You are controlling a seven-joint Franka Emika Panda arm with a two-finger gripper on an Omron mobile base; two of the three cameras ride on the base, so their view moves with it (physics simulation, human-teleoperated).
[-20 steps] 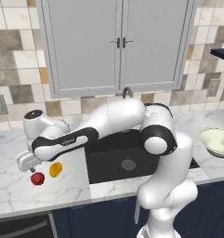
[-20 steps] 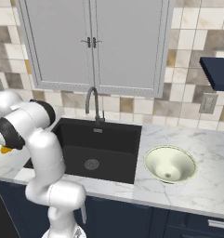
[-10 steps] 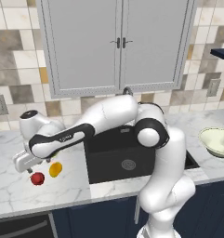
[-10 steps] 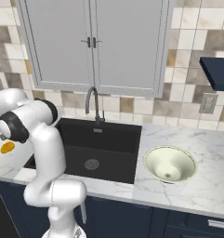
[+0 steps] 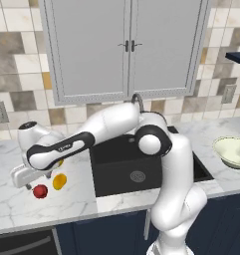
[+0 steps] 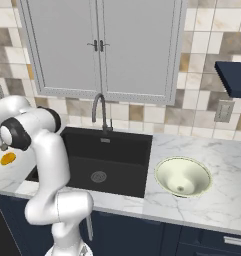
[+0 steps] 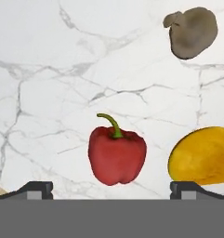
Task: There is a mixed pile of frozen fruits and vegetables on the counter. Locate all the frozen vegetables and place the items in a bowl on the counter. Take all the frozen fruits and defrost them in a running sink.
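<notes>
The arm has swung lower over the white marble counter (image 5: 12,204); the gripper (image 7: 111,188), fingers spread wide, now frames the glossy red bell pepper (image 7: 116,157), ready to descend.

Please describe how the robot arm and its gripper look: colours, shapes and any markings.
The arm is glossy white, built of thick rounded segments, with dark bands and round dark caps at the joints. One forearm segment carries a black sleeve with small pale lettering, too small to read. The gripper has a white body and two small dark, blocky finger tips.
</notes>
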